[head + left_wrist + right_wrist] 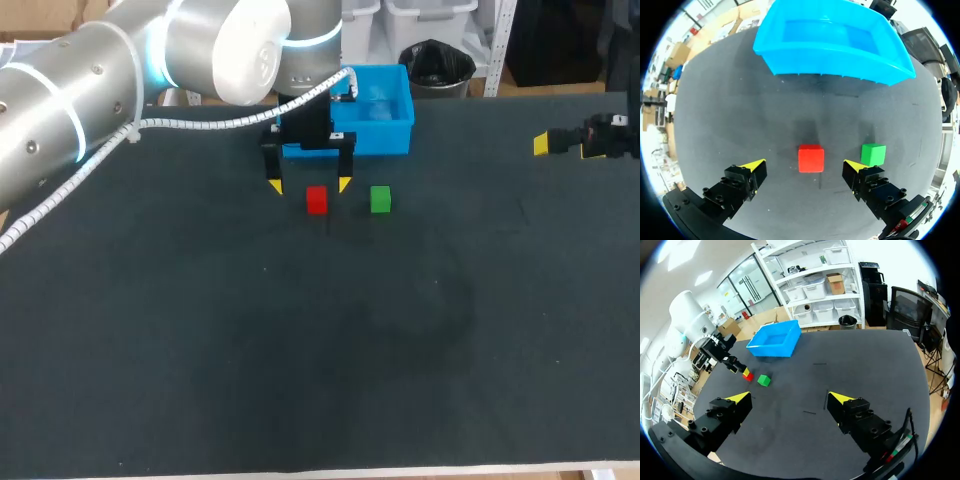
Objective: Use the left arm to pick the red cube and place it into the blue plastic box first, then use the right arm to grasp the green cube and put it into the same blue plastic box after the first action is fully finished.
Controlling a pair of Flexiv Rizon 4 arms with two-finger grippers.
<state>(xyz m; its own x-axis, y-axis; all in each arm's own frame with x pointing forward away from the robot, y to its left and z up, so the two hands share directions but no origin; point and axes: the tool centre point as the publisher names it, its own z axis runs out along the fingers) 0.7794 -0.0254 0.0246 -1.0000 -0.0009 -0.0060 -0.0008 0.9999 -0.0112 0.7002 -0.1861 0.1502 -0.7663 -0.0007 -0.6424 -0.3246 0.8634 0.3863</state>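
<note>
On the dark table (300,350) the red cube (811,158) lies between the wide-spread fingers of the left gripper (805,165), and neither tip touches it. The green cube (873,153) sits near it on the right-arm side, just past one finger. Beyond both cubes stands the blue box (830,60). The right gripper (790,399) hangs over the table's right side, well apart from the cubes, its fingers spread and holding nothing.

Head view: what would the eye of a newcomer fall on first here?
The bright blue plastic box stands at the far side of the table. In front of it, the left gripper holds its open fingers either side of the red cube, not touching it. The green cube sits just right of the red one.
</note>
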